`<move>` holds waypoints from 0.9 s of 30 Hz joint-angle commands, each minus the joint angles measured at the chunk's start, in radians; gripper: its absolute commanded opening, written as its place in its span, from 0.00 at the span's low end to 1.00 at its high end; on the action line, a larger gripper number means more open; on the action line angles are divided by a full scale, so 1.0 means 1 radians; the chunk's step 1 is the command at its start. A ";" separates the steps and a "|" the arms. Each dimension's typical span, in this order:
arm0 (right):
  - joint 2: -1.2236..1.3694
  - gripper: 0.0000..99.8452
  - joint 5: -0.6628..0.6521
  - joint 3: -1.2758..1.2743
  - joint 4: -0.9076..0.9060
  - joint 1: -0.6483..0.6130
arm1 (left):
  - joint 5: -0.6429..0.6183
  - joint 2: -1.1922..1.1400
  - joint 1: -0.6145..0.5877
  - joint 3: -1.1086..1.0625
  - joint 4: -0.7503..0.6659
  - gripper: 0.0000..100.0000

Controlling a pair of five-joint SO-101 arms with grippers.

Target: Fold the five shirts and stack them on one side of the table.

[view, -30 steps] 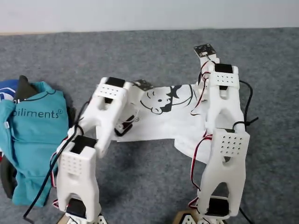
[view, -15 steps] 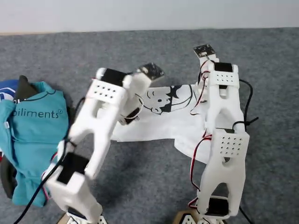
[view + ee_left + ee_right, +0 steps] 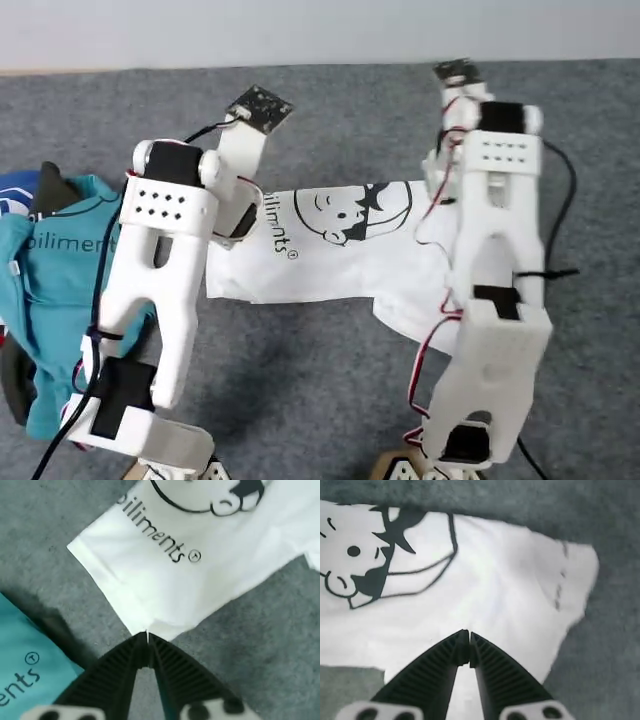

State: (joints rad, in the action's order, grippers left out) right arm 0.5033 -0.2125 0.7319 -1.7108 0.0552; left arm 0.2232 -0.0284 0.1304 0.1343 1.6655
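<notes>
Left arm lifted and swung out toward the teal pile over the last second, no longer lying across the white shirt [image 3: 340, 255]. With that, the shirt's near-left corner come into view, the lettering beside the cartoon face now uncovered, the cloth lying flat on the grey surface [image 3: 330, 110]. Right arm shifted a little toward the far edge. Reads as repositioning ahead of a fold, not a fold itself; this shirt already folded in half lengthwise.

Left end effector [image 3: 147, 639]: clenched, jaws together, tips over the shirt's pointed corner. Holding nothing, hovering well above that corner.

Right end effector [image 3: 465, 637]: also clenched, jaws pressed together, poised over the plain white area beside the cartoon print, toward the sleeve end. Hovering above the cloth, not touching it. Nothing visibly caught between the jaws.

White shirt at mid-surface between the two arms, print up, one part trailing toward the right arm's base. Teal shirt [image 3: 70, 290] heaped at the left side over something dark blue [image 3: 15, 190], near the white one but apart from it.
</notes>
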 commanded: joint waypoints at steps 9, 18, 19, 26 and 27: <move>-0.595 0.01 0.126 -0.126 -0.085 0.245 | -0.037 -0.086 0.295 -0.033 -0.210 0.01; -0.970 0.01 0.121 -0.545 -0.084 0.490 | 0.000 -0.244 0.512 -0.033 -0.324 0.07; -1.004 0.01 0.109 -0.595 -0.084 0.510 | 0.000 -0.250 0.540 -0.033 -0.325 0.10; -1.210 0.01 0.063 -0.852 -0.065 0.601 | 0.043 -0.288 0.698 0.022 -0.327 0.18; -1.234 0.01 0.063 -0.879 -0.061 0.610 | 0.055 -0.302 0.710 0.045 -0.327 0.19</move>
State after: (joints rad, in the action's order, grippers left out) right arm -0.6490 -0.1343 -0.1013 -1.7538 0.6260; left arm 0.2463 -0.3245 0.7994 0.1158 1.3556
